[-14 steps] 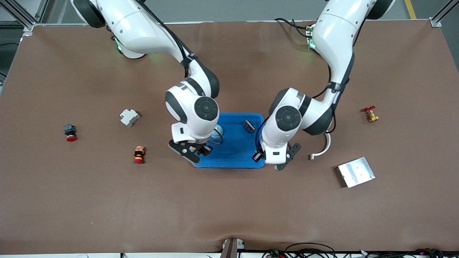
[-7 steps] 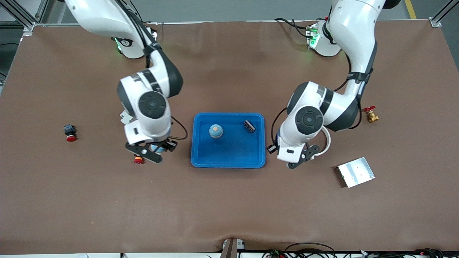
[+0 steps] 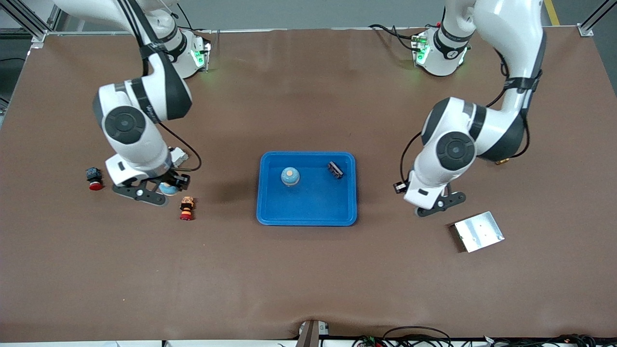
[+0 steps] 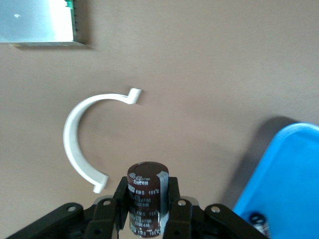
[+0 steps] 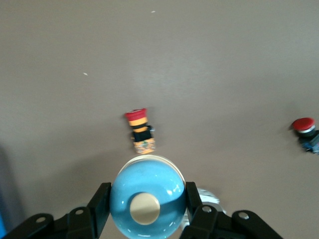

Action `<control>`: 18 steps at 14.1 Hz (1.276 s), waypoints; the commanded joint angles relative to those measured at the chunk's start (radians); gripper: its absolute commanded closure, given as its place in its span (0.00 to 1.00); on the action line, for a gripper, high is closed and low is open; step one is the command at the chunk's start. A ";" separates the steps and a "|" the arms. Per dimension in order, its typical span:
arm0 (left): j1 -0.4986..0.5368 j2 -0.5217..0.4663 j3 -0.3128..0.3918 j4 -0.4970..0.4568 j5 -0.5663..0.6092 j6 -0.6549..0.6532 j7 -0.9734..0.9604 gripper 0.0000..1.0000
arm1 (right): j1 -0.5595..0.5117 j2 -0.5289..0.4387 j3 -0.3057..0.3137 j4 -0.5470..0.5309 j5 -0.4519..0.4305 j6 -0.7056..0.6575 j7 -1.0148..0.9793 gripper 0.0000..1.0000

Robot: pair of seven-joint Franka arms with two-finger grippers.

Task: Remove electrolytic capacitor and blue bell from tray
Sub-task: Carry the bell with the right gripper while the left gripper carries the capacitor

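The right gripper (image 5: 147, 201) is clamped on a blue bell (image 5: 147, 191) with a cream button on top, and holds it in the air over the brown surface (image 3: 308, 270) toward the right arm's end, above a spot just beside a white grey block (image 3: 177, 155) and near a small part with a red cap and orange bands (image 3: 186, 208). A black push button with a red cap (image 3: 93, 178) lies closer to that end's edge. The left gripper (image 4: 146, 204) grips a dark brown capacitor (image 4: 146, 191) upright between its fingers, over the surface toward the left arm's end, above a white curved plastic piece (image 4: 79, 142). A silver metal plate (image 3: 478, 231) lies near it, nearer to the front camera. A blue tray (image 3: 308, 212) sits at the middle of the surface, well apart from both grippers; in it stand a second blue bell (image 3: 290, 176) and a small black part (image 3: 335, 169), both in the tray's half toward the robots' bases
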 commanded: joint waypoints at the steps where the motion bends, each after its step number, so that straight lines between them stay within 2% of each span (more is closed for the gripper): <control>1: 0.060 -0.110 -0.010 -0.121 0.022 0.015 0.104 0.93 | -0.076 -0.098 0.019 -0.130 0.020 0.065 -0.113 1.00; 4: 0.138 -0.222 -0.014 -0.274 0.022 0.123 0.224 0.93 | -0.151 -0.163 0.016 -0.225 0.020 0.113 -0.239 1.00; 7: 0.211 -0.247 -0.014 -0.356 0.022 0.182 0.363 0.93 | -0.279 -0.213 0.014 -0.318 0.024 0.200 -0.418 1.00; 11: 0.310 -0.242 -0.014 -0.395 0.016 0.230 0.590 0.93 | -0.420 -0.286 0.010 -0.411 0.115 0.242 -0.667 1.00; 13: 0.330 -0.223 -0.012 -0.396 0.016 0.251 0.639 0.94 | -0.475 -0.315 0.008 -0.449 0.135 0.259 -0.745 1.00; 18: 0.335 -0.157 -0.012 -0.401 0.021 0.331 0.672 0.93 | -0.534 -0.393 -0.009 -0.659 0.135 0.496 -0.842 1.00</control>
